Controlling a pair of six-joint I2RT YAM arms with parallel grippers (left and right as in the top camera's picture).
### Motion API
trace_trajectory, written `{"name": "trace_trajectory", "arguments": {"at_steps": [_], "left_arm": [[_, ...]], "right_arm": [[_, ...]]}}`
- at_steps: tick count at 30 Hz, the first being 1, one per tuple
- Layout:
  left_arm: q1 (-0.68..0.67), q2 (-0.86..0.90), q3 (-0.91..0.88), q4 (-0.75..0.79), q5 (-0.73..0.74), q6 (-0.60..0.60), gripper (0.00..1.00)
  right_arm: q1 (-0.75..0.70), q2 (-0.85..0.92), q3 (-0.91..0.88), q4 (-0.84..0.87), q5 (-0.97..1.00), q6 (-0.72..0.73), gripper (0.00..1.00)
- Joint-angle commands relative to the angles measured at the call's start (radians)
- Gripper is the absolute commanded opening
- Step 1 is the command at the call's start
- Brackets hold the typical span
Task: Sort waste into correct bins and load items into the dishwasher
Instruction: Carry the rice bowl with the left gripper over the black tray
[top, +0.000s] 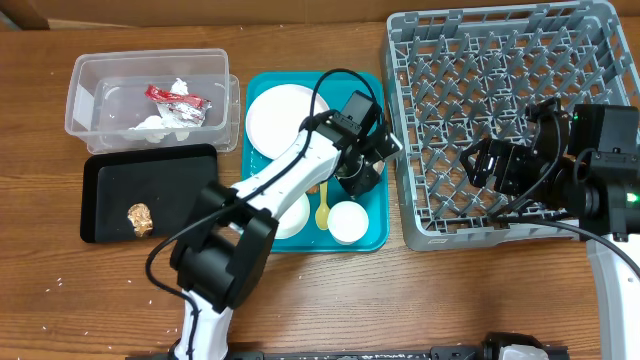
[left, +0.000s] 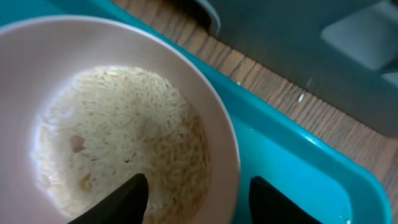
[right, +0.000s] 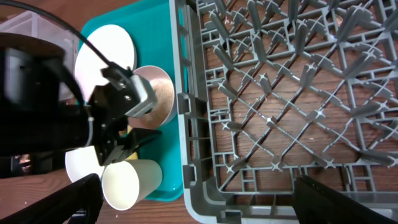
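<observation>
Rice bowl (left: 214, 112), teal tray (left: 292, 171), wooden table (top: 400, 300) (stray grains (left: 301, 98))

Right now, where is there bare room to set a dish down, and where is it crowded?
Free: the whole dish rack grid, though the right gripper hangs over its middle and right side; the black tray right of the brown food lump. Crowded: the teal tray, packed with dishes and the left gripper at a rice bowl.
</observation>
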Motion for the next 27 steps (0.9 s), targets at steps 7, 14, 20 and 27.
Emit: {"name": "trace_trajectory", "arguments": {"at_steps": [7,14,20,27], "left_arm": [[-0.022,0.030,0.021,0.040,-0.014,-0.006,0.30],[-0.023,0.030,0.021,0.045,-0.032,-0.027,0.21],[-0.021,0.030,0.021,0.066,-0.116,-0.090,0.04],[-0.019,0.030,0.024,0.090,-0.180,-0.211,0.04]], "right_arm": [[0.002,0.000,0.020,0.004,0.002,-0.004,1.00],[0.002,0.000,0.020,0.005,0.002,-0.004,1.00],[0.002,0.000,0.020,0.003,0.002,-0.004,1.00],[0.002,0.000,0.020,0.003,0.002,-0.004,1.00]]}}
